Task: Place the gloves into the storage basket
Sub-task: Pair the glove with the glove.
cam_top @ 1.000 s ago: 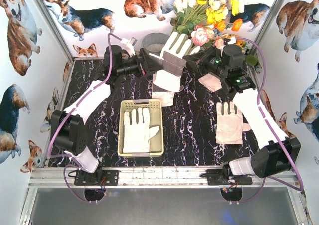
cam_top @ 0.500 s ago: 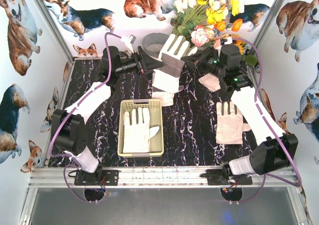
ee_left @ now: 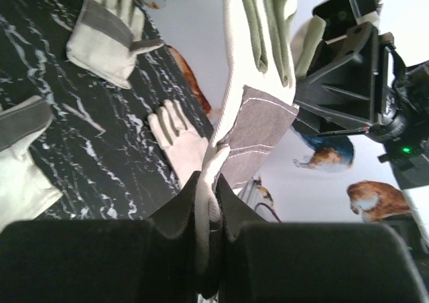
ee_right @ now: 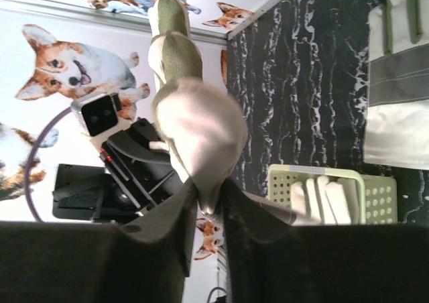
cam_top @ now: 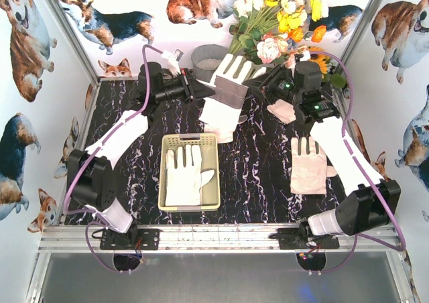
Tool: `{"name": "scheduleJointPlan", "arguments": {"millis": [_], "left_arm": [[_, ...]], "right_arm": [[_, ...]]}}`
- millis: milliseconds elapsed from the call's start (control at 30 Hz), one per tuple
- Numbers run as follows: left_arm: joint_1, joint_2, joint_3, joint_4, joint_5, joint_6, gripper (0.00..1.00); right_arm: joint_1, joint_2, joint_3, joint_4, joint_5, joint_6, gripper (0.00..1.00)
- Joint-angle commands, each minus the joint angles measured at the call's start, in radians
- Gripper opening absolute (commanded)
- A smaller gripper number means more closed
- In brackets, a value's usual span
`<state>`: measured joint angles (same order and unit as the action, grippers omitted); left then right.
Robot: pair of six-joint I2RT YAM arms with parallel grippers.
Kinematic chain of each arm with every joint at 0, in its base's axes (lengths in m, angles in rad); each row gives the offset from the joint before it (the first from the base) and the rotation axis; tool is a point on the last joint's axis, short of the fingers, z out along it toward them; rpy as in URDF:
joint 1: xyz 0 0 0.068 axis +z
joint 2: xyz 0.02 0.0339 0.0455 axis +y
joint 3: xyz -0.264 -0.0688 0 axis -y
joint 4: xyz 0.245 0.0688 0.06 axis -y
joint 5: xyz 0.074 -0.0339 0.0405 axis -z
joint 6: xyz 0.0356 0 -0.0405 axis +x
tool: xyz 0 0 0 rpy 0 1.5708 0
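– Holding anything, those two arms?

– The left is; the right is letting go. The left gripper (cam_top: 200, 86) pinches a glove and the right gripper (cam_top: 249, 83) is opening to release it on the opposite side, above the far end of the table (cam_top: 258, 169). That raised glove (cam_top: 231, 75) hangs in the air between them, fingers pointing toward the back wall and a grey band across its back.

– Is the pinch plain to see?

– Yes. The left wrist view shows the left fingers pressed together on a fold at the glove's edge. The right wrist view shows the right fingers opening around the pale leather, with the glove seen edge-on.

– And the basket?

– The basket (cam_top: 190, 139) sits mid-table, nearer the arm bases than the raised glove and not beneath it. A packed glove (cam_top: 184, 175) lies flat inside, pale side up, fingers toward the far end.

– Any others lying about?

– A striped glove (ee_right: 395, 115) lies on the table just beyond the basket's far rim. From above, its outline is hard to separate from the raised one. A flat glove (cam_top: 308, 165) lies on the right side, beside the right forearm. A tucked glove (cam_top: 283, 110) shows partly under that arm's wrist.

– Anything behind?

– A grey bucket (cam_top: 206, 56) and a bunch of flowers (cam_top: 275, 15) stand at the back wall.
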<state>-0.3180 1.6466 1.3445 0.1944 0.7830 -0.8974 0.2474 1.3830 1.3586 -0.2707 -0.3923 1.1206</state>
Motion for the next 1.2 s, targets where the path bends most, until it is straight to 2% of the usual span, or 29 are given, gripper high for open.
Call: {"name": "scheduleJointPlan", "arguments": {"millis": [0, 133, 233, 467, 667, 800, 933, 1167], "left_arm": [[0.003, -0.06, 0.054, -0.139, -0.121, 0.127, 0.0], [0.002, -0.074, 0.077, -0.272, -0.223, 0.213, 0.0], [0.002, -0.078, 0.103, -0.383, -0.315, 0.276, 0.0], [-0.004, -0.037, 0.222, -0.684, -0.588, 0.409, 0.0], [-0.07, 0.078, 0.383, -0.9, -0.925, 0.493, 0.0], [-0.121, 0.176, 0.485, -0.956, -1.067, 0.499, 0.0], [-0.164, 0.263, 0.563, -0.961, -1.166, 0.484, 0.0], [-0.224, 0.459, 0.752, -1.034, -1.315, 0.437, 0.0]], "right_arm": [[0.0, -0.004, 0.025, -0.031, 0.028, -0.091, 0.34], [0.0, -0.001, 0.046, -0.073, 0.047, -0.169, 0.68], [-0.001, -0.002, 0.065, -0.114, 0.068, -0.237, 0.76], [0.0, -0.012, 0.107, -0.263, 0.143, -0.419, 0.79], [-0.001, -0.003, 0.165, -0.408, 0.246, -0.613, 0.8], [0.0, 0.015, 0.205, -0.457, 0.285, -0.696, 0.8], [-0.001, 0.031, 0.196, -0.437, 0.279, -0.736, 0.8], [-0.001, 0.04, 0.18, -0.379, 0.262, -0.675, 0.8]]}}
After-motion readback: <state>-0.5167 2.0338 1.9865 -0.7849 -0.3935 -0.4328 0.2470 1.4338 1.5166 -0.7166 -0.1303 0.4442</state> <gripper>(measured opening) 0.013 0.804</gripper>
